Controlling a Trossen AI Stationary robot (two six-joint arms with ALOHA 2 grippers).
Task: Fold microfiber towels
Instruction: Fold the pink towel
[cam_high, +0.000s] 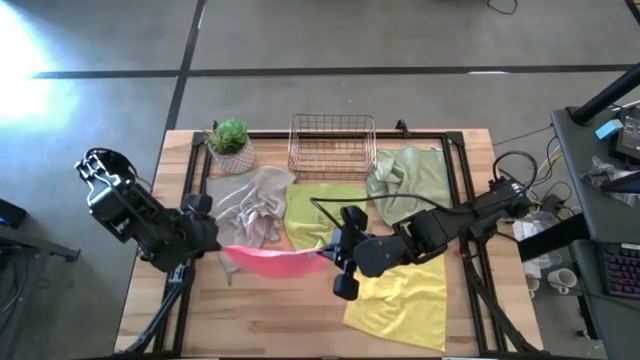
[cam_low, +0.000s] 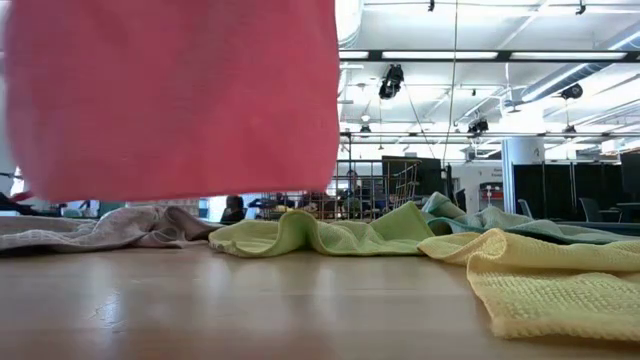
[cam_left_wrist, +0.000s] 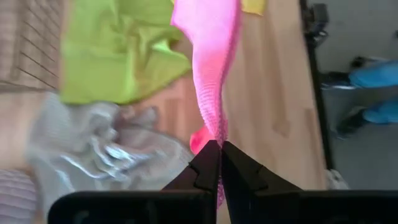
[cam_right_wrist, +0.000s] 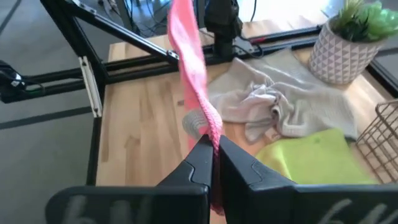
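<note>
A hot pink towel hangs spread between my two grippers over the table's middle. In the low view the pink towel is a flat sheet, its lower edge clear of the wood. My left gripper is shut on its left end and my right gripper on its right end. The grey towel, lime green towel and pale sage towel lie crumpled on the table behind it. The yellow towel lies flat at the near right. My left gripper pinches the pink towel's upper edge at its left end between its two fingers, slanting down from the table's left. The cloth runs away from the fingertips toward the other arm and hangs below, lifted clear. Whether it holds one layer or several cannot be seen. My right gripper pinches the towel's upper edge at its right end between its two fingers, coming from the table's right and slanting a little down. The cloth runs on toward my left arm as a narrow band and hangs off the table.
A copper wire basket stands at the far edge, with a potted plant in a white pot to its left. Bare wood shows at the near left. Black frame rails run along the table's sides.
</note>
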